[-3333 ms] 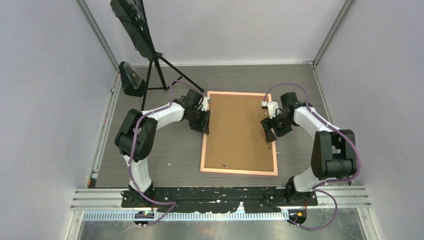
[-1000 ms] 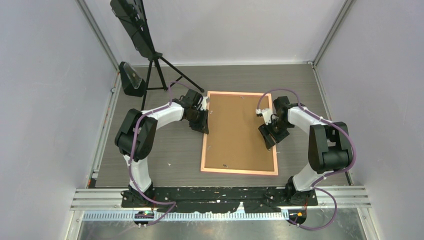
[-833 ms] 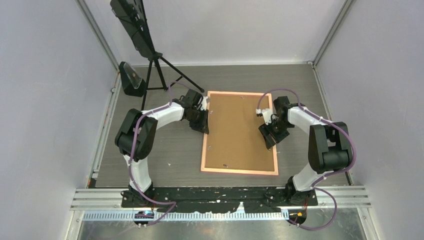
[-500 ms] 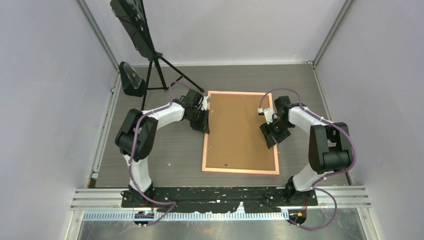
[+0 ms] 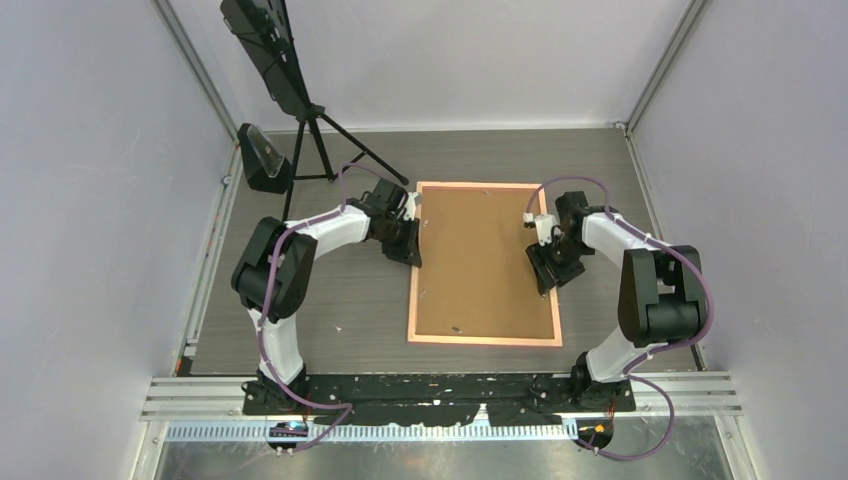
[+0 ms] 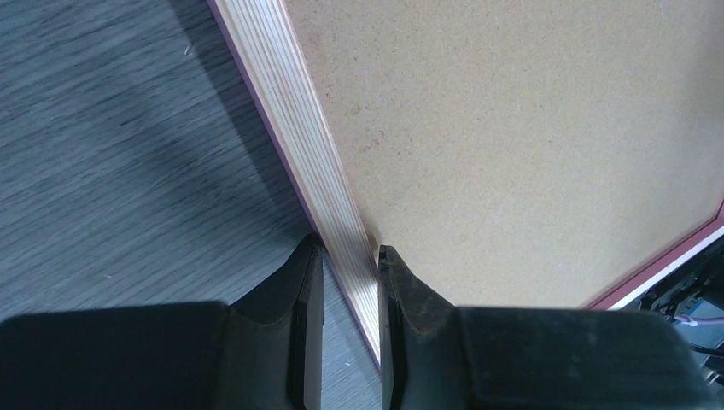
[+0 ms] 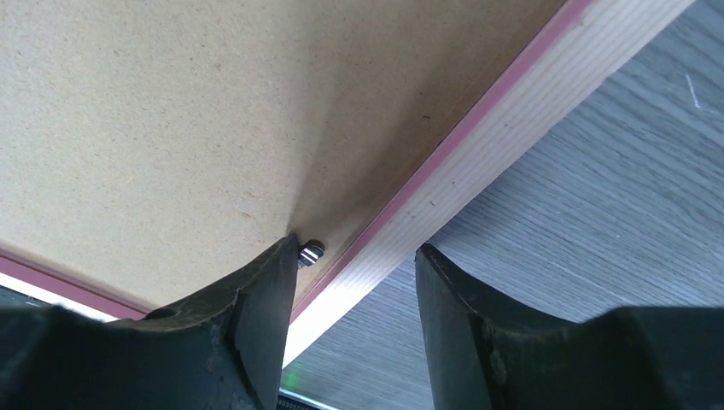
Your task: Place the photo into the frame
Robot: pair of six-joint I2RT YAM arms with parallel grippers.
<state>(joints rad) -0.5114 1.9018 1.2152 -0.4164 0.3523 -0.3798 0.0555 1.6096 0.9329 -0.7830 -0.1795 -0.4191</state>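
Left claw [image 6: 344, 256] pinches frame [image 6: 294, 128] by ribbed rail; right claw [image 7: 354, 256] spread astride rail.

Tripod [image 5: 314, 112] crowds far-left corner; table [image 5: 335, 300] strips beside frame [image 5: 480, 185] passable, perhaps narrower right side.

In the top view both arms rise from the bottom edge and bend inward, elbows out, toward the middle of the picture. The left arm [image 5: 290, 250] curves up from lower left with its wrist turned right. The left gripper [image 5: 404, 252] is clamped on the left rail of the frame [image 6: 318, 162], its fingers [image 6: 303, 295] pressing either side. The right arm [image 5: 650, 285] folds in from the right. The right gripper [image 5: 548, 275] straddles the opposite rail, jaws spread wider than it, with a gap beside the inner finger [image 7: 265, 299].
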